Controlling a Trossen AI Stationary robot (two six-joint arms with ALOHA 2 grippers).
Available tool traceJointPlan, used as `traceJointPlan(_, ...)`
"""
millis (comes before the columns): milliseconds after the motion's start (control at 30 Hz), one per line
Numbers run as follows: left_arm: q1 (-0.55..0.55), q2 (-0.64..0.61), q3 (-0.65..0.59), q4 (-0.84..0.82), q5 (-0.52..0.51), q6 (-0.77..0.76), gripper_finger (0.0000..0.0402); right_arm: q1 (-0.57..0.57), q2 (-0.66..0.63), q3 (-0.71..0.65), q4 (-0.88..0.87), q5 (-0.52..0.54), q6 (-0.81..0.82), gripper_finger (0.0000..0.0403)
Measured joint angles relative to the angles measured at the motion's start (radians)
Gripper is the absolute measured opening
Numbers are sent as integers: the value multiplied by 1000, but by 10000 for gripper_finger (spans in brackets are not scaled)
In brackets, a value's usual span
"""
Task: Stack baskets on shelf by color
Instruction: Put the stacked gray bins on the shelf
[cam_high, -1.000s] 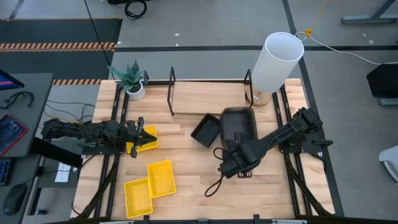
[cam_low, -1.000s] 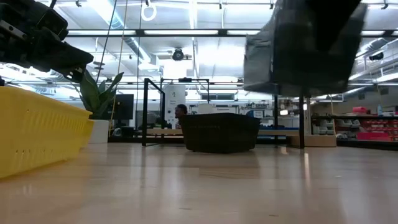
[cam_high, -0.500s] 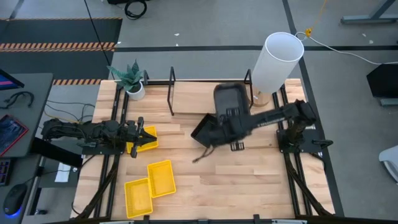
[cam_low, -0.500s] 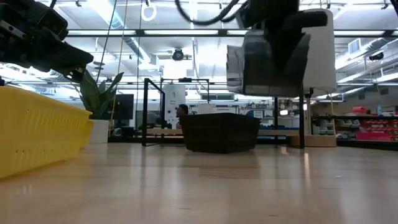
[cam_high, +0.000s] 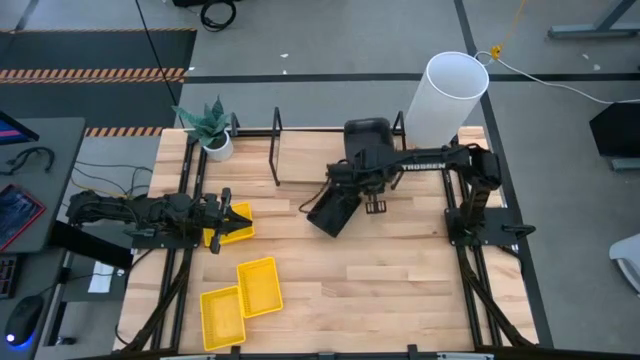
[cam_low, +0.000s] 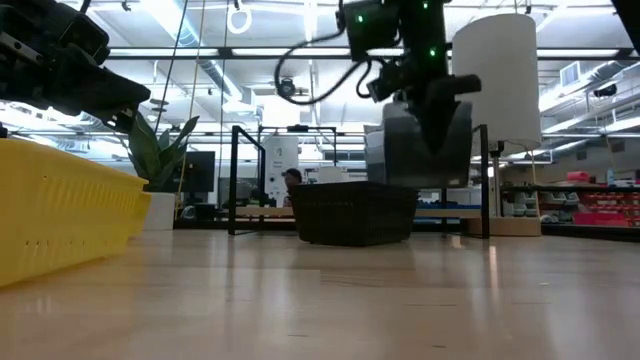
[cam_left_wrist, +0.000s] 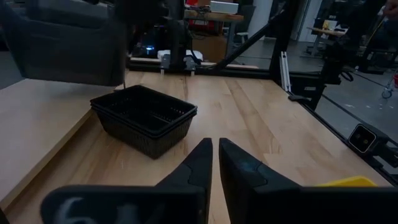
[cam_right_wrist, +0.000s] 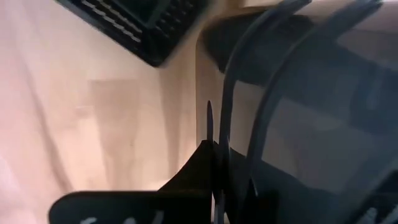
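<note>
My right gripper (cam_high: 368, 168) is shut on a dark grey basket (cam_high: 368, 138) and holds it above the far light-wood shelf (cam_high: 315, 158), between the shelf's black upright frames. A stack of small black perforated baskets (cam_high: 333, 212) rests with its base on the table just in front of the shelf; it also shows in the left wrist view (cam_left_wrist: 146, 118). My left gripper (cam_high: 228, 214) hovers shut over a yellow basket (cam_high: 232, 230) at the table's left. Two more yellow baskets (cam_high: 258, 285) (cam_high: 220, 315) lie flat near the near edge. My right gripper pinches the grey basket's rim at the end facing the table's near edge (cam_right_wrist: 214, 118), with its fingers (cam_right_wrist: 202, 165) coming from above and from the near side. The basket hangs below the fingers (cam_low: 425, 150), lifted clear of the shelf board.
A tall white cylinder (cam_high: 445, 98) stands at the shelf's right end, close beside the carried basket. A potted plant (cam_high: 212, 130) stands at the shelf's left end. Bare wood lies in the table's middle and near right (cam_high: 400, 290).
My right arm has swung the grey basket from above the table's right middle toward the far edge and somewhat left, and has turned about. The basket has come down and now hangs over the shelf beside the white cylinder.
</note>
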Motion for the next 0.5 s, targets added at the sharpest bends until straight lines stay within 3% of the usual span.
traceJointPlan(267,0,0,0,0,0,0,26,-84,0,-33,8,-54,-46,18)
traceJointPlan(500,0,0,0,0,0,0,35,-121,0,-37,18,-103,27,47)
